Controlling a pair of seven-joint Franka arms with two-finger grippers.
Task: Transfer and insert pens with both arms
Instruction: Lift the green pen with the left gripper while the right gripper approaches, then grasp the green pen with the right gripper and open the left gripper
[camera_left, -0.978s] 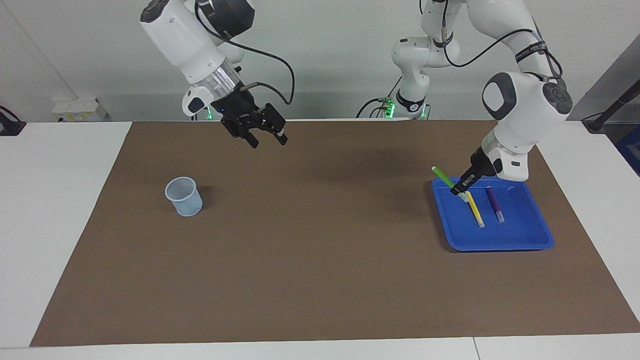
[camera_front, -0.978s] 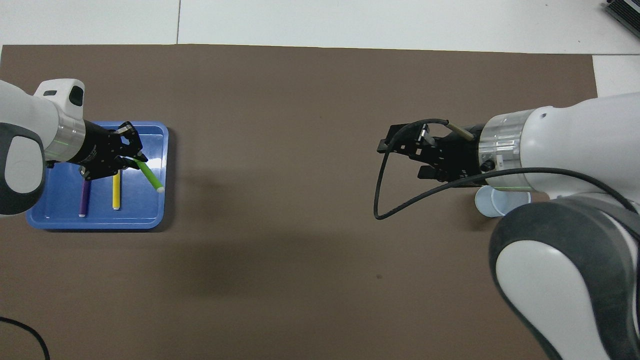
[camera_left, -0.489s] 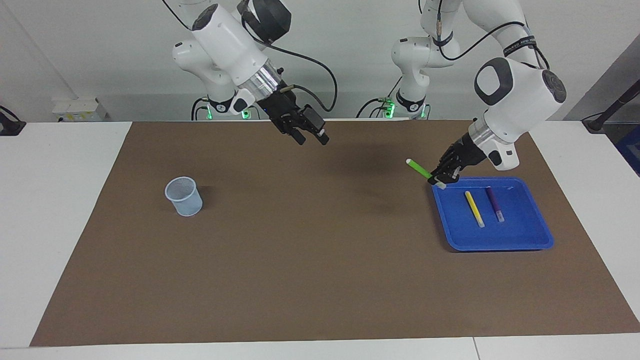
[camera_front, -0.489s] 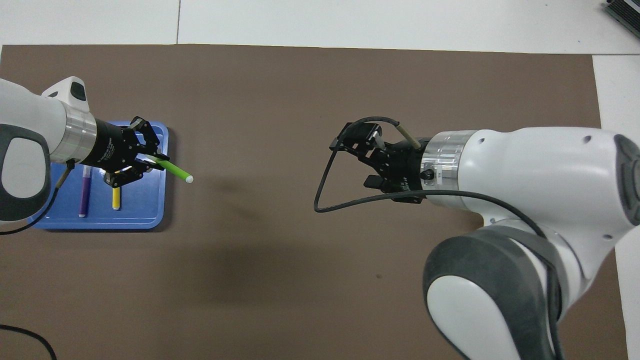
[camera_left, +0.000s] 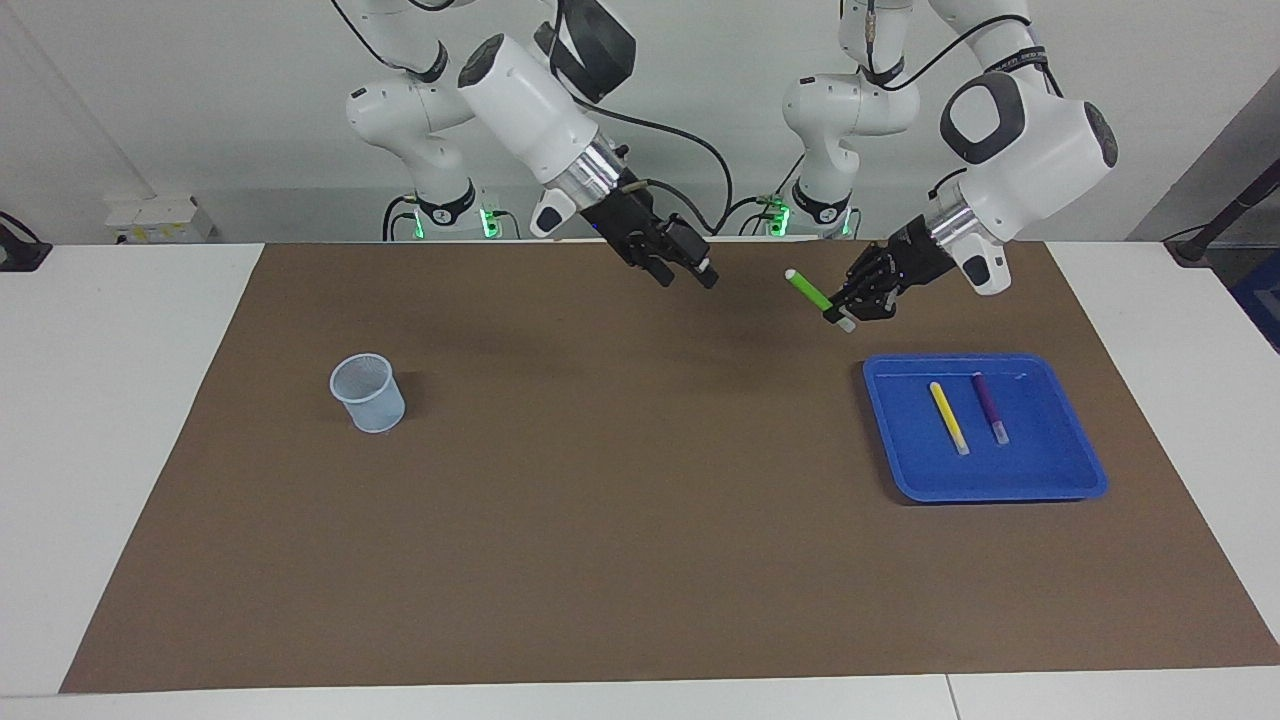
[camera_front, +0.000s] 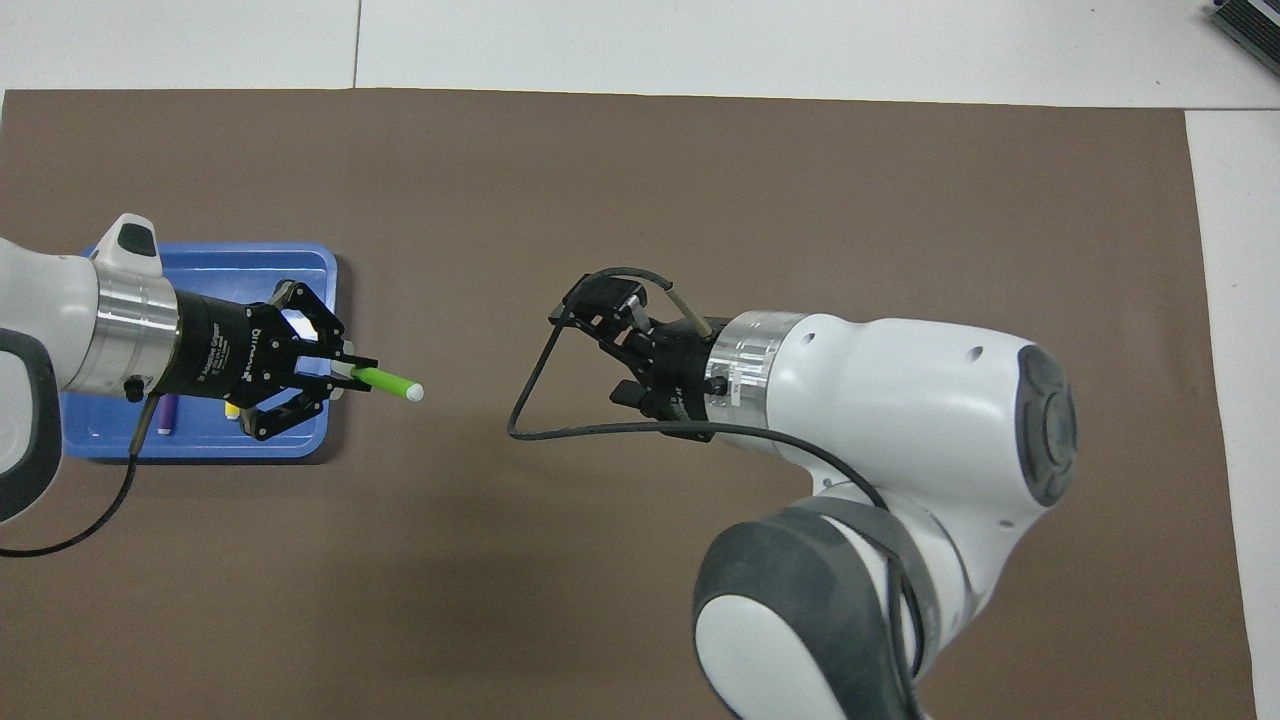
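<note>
The green pen (camera_left: 809, 290) hung in the air over the brown mat (camera_left: 600, 520), clamped near its whitish end by the left gripper (camera_left: 845, 312), its tip pointing at the right gripper (camera_left: 686, 272), whose fingers stood wide apart, holding nothing. A second earlier the green pen was just leaving the blue tray (camera_left: 1040, 480), where the yellow pen (camera_left: 948, 417) and purple pen (camera_left: 988, 407) stayed; both grippers had since drawn together.

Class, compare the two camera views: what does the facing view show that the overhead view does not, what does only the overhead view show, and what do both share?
Only the facing view shows the mesh cup, the arms' bases, and the yellow pen and purple pen in full. Only the overhead view shows the lettering on the left gripper's body. Both show the left gripper shut on the green pen, the open right gripper facing it, and the blue tray.
</note>
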